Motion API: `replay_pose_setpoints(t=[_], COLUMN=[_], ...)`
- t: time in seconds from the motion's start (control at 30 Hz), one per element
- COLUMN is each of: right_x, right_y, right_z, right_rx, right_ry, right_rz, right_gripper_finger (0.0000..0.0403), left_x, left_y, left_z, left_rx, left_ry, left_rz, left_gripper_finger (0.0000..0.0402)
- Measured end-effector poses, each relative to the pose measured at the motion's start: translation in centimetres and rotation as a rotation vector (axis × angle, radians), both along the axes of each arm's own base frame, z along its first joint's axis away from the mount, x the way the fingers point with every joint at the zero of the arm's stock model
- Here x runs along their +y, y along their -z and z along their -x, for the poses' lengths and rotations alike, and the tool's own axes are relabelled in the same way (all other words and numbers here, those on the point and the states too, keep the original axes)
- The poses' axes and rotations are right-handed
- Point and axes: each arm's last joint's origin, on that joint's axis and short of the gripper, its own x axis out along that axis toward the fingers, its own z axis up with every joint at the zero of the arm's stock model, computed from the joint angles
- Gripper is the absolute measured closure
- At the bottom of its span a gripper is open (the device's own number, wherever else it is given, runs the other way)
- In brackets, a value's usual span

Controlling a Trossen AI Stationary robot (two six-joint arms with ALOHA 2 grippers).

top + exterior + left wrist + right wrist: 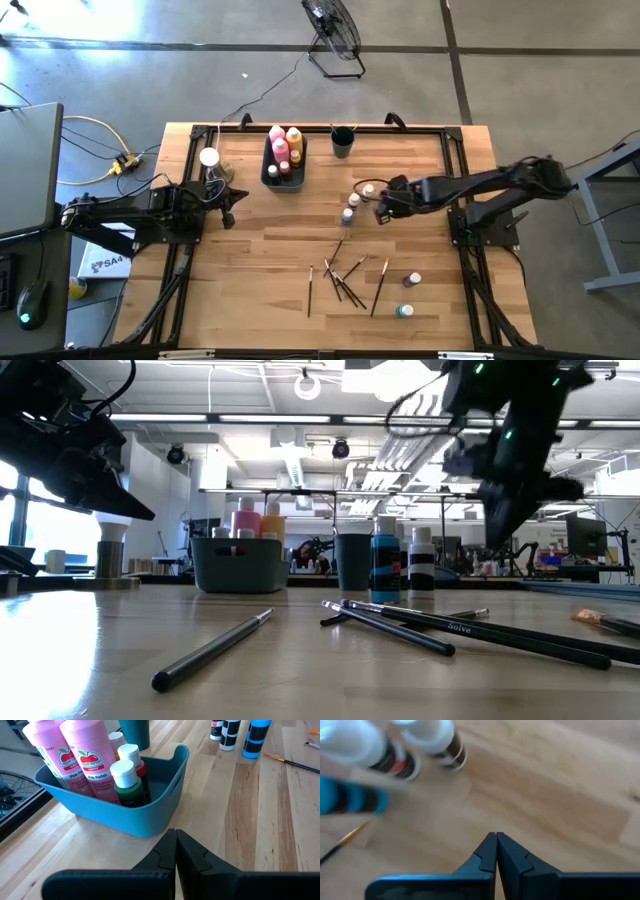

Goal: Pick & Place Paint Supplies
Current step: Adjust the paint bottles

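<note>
Hovering with both claws pinched shut and empty over the pale, straight-grained wooden bench.

The right claw hangs beside three small cylindrical white-capped paint bottles; the left claw waits near a round-cornered blue plastic bin holding glossy pink squeeze bottles and a green bottle. Thin, dark, straight-handled paintbrushes lie scattered nearer the front edge, two more small bottles beside them.
</note>
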Motion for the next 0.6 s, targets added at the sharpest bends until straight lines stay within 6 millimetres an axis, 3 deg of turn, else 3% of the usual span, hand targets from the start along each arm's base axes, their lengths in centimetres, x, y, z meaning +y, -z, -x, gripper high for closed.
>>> replay_pose_setpoints(t=[0.17, 0.4, 0.5, 0.6], right_x=[2.6, 6.4, 7.5, 8.2], right_y=[-3.9, -8.5, -9.0, -8.5], right_z=[0.5, -0.7, -1.3, -1.8], right_rx=[-0.15, -0.289, -0.224, -0.053], right_ry=[0.009, -0.015, 0.027, 0.102], right_rz=[-0.105, -0.163, -0.183, -0.257], right_gripper_finger=[0.04, 0.04, 0.04, 0.04], left_x=[0.0, 0.0, 0.0, 0.0], left_y=[0.0, 0.0, 0.0, 0.0], left_z=[0.0, 0.0, 0.0, 0.0], left_rx=[-0.001, -0.002, -0.002, -0.002], left_ry=[0.0, 0.001, 0.002, 0.003], left_rz=[0.0, 0.0, 0.001, 0.001], left_gripper_finger=[0.0402, 0.0402, 0.0402, 0.0402])
